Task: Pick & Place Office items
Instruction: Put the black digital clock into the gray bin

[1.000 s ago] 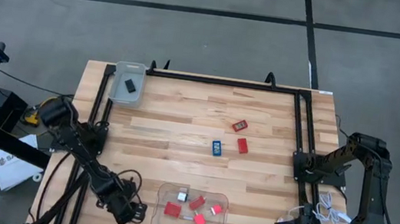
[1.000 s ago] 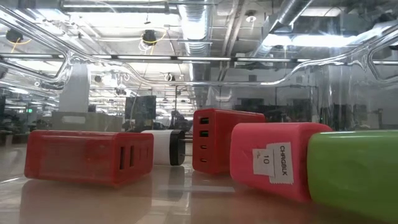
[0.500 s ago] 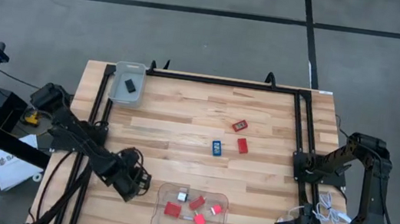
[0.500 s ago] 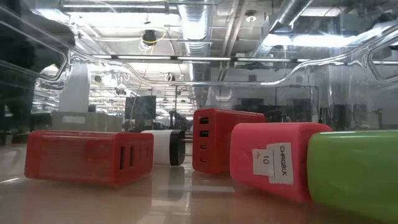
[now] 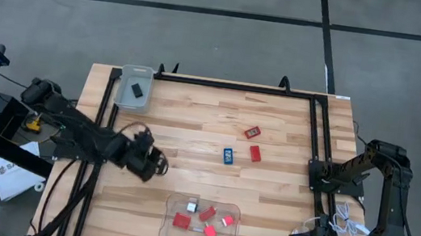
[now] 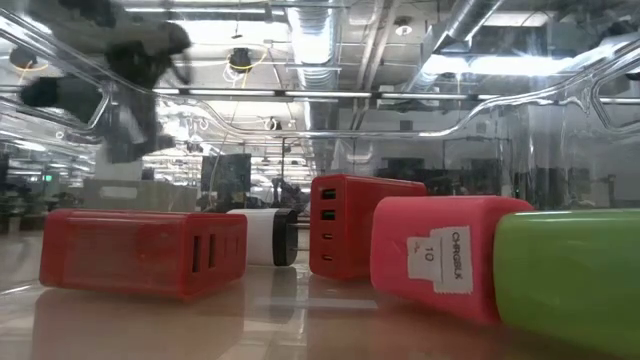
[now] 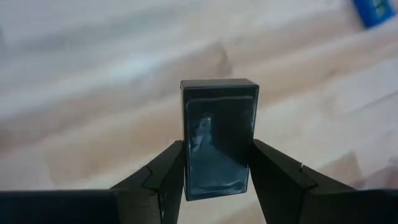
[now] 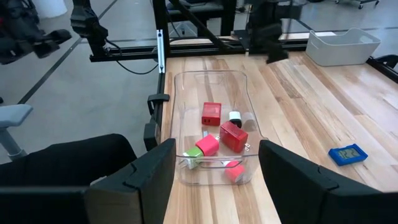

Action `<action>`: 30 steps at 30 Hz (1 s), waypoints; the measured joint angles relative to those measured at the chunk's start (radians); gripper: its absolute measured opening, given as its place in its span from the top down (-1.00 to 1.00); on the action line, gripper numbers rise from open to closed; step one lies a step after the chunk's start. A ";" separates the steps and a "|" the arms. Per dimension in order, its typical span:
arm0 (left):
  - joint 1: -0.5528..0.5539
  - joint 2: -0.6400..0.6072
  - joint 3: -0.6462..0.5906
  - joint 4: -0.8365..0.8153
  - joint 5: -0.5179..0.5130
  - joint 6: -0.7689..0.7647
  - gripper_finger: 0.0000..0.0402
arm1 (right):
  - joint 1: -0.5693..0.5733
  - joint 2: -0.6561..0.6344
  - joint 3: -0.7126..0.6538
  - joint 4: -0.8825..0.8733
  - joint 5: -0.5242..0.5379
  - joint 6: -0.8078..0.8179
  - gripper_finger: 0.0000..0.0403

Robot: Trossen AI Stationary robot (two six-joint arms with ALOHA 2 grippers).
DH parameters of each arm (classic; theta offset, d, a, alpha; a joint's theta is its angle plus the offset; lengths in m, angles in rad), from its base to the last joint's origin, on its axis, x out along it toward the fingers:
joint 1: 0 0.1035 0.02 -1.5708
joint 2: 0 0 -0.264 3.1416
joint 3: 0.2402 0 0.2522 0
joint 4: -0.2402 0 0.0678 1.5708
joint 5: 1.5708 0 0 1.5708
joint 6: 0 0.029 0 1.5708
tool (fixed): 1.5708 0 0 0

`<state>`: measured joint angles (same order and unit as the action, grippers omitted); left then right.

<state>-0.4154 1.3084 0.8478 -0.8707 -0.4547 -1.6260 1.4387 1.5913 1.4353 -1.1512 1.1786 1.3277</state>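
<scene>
Left wrist view | left tool [image 7: 216, 163] (above table) – clamps black rectangle [image 7: 218, 137] | right tool [image 8: 214, 180] – spread

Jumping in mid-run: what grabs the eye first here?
The left gripper over the table's left-middle, clamped on a flat black rectangle. Next, the clear tray at the near edge, holding red blocks and a green piece. The right gripper waits open at the table's near right corner.

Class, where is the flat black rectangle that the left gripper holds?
In the left wrist view, the flat black rectangle sits clamped in the left gripper, above the table's left side.
</scene>
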 joint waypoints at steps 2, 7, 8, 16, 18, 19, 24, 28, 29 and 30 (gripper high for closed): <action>0.076 -0.017 0.000 0.031 -0.001 0.102 0.22 | 0.000 0.000 0.000 0.000 0.001 0.000 -0.11; 0.292 -0.074 0.000 0.158 -0.002 0.415 0.22 | 0.000 0.000 0.000 -0.001 0.007 0.001 -0.11; 0.336 -0.083 0.000 0.195 -0.002 0.478 0.22 | 0.000 0.000 0.000 -0.001 0.008 0.000 -0.11; 0.724 -0.155 0.002 0.425 0.135 0.861 0.22 | -0.011 0.001 0.000 -0.006 0.011 0.025 -0.11; 0.813 -0.162 0.002 0.431 0.175 0.918 0.22 | -0.012 0.001 0.000 -0.012 0.011 0.033 -0.11; 0.853 -0.163 0.002 0.430 0.190 0.944 0.22 | -0.013 0.001 0.000 -0.013 0.010 0.037 -0.11; 1.011 -0.162 0.002 0.424 0.231 1.040 0.22 | -0.025 0.001 -0.001 -0.032 0.007 0.061 -0.11; 1.093 -0.162 0.002 0.410 0.236 1.077 0.22 | -0.033 0.002 -0.001 -0.032 0.007 0.062 -0.11; 1.112 -0.162 0.002 0.398 0.236 1.085 0.22 | -0.037 0.002 -0.001 -0.032 0.007 0.063 -0.11; 1.135 -0.161 0.002 0.385 0.237 1.095 0.22 | -0.039 0.002 -0.001 -0.032 0.007 0.064 -0.11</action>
<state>0.7198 1.1469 0.8501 -0.4854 -0.2177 -0.5306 1.3997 1.5929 1.4342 -1.1831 1.1854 1.3914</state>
